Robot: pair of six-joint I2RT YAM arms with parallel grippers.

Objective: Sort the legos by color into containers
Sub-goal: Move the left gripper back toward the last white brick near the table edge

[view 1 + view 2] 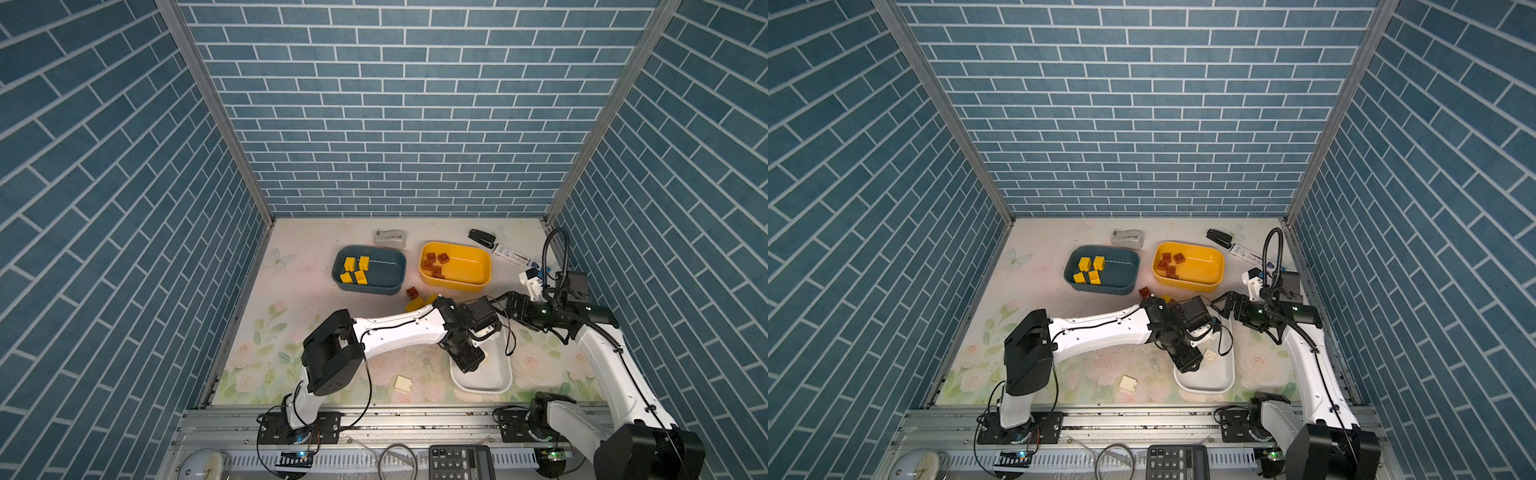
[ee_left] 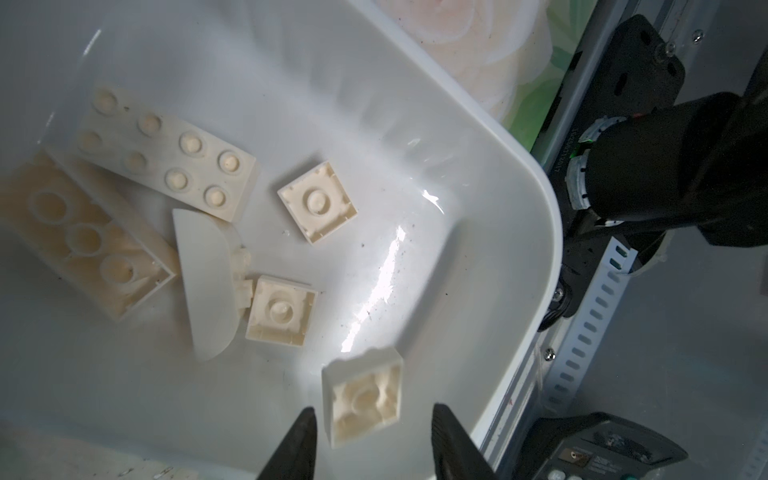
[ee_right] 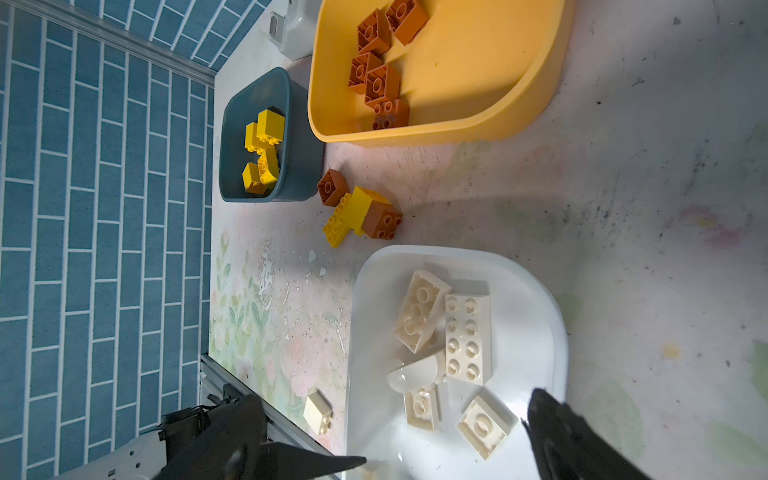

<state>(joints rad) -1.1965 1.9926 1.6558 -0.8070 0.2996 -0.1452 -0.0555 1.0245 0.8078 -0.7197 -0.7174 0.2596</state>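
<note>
In a top view my left gripper (image 1: 468,360) hangs over the shallow white plastic tub (image 1: 496,380), 6 o'clock from the yellow plastic tub (image 1: 453,284), since cream goes there. Left wrist: jaws part-open, 1 small cream square brick (image 2: 365,399) between, seemingly loose. Right wrist: right gripper (image 3: 449,428) wide, empty.

Cream legos (image 3: 467,336) inside white tub (image 3: 524,316); stray cream brick (image 3: 318,411) beside.
</note>
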